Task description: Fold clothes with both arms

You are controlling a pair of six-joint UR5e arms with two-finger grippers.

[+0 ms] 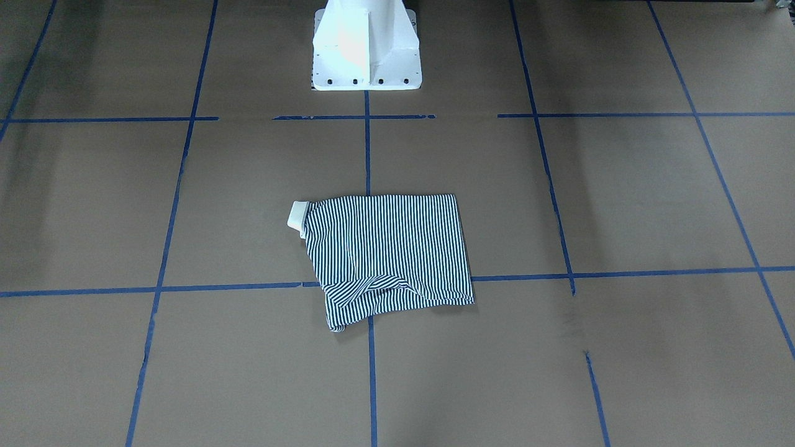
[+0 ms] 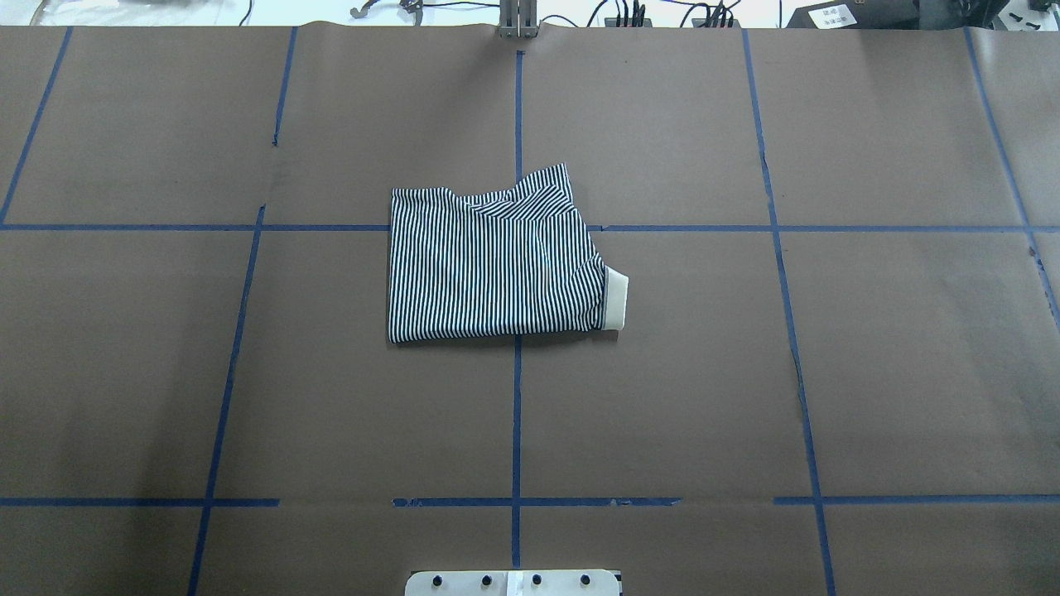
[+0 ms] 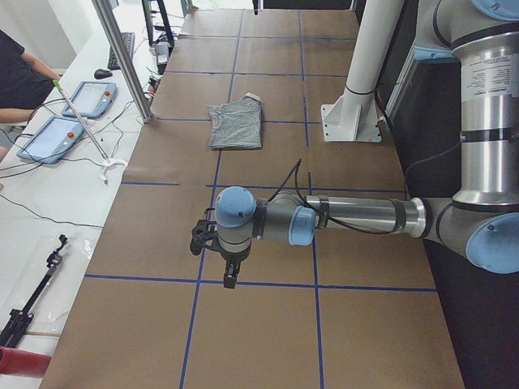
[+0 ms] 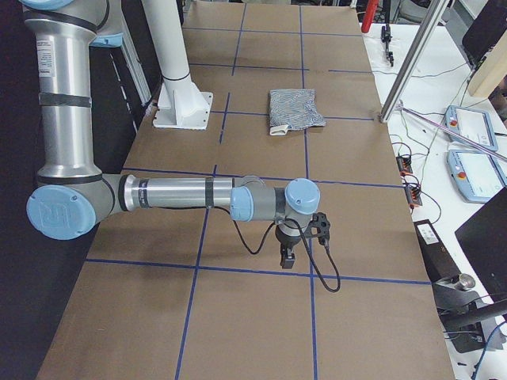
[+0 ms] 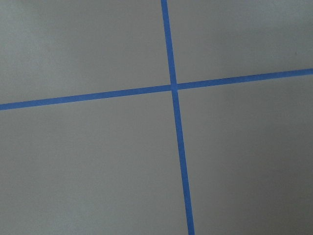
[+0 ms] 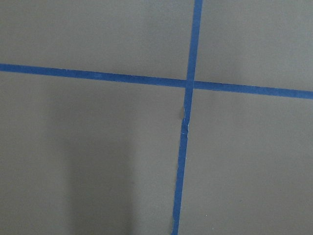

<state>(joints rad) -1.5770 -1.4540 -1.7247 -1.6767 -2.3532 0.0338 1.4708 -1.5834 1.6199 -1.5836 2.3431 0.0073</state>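
The striped navy-and-white shirt (image 1: 385, 254) lies folded into a rough rectangle at the middle of the brown table (image 2: 497, 265). Its cream collar (image 2: 615, 302) sticks out at one side, and a sleeve fold shows along the far edge. Both arms hang well away from it. My left gripper (image 3: 229, 275) points down over a blue tape line, far from the shirt (image 3: 236, 126). My right gripper (image 4: 287, 257) does the same at the other end, far from the shirt (image 4: 295, 108). Only the side views show them, so I cannot tell if they are open or shut. The wrist views show only brown paper and tape crossings.
The white pedestal (image 1: 366, 43) stands behind the shirt at the robot's side. Blue tape lines grid the brown table cover (image 2: 248, 372). A side bench holds teach pendants (image 3: 53, 134) and cables, with a person (image 3: 20, 73) seated there. An aluminium post (image 3: 122, 57) rises at the table's edge.
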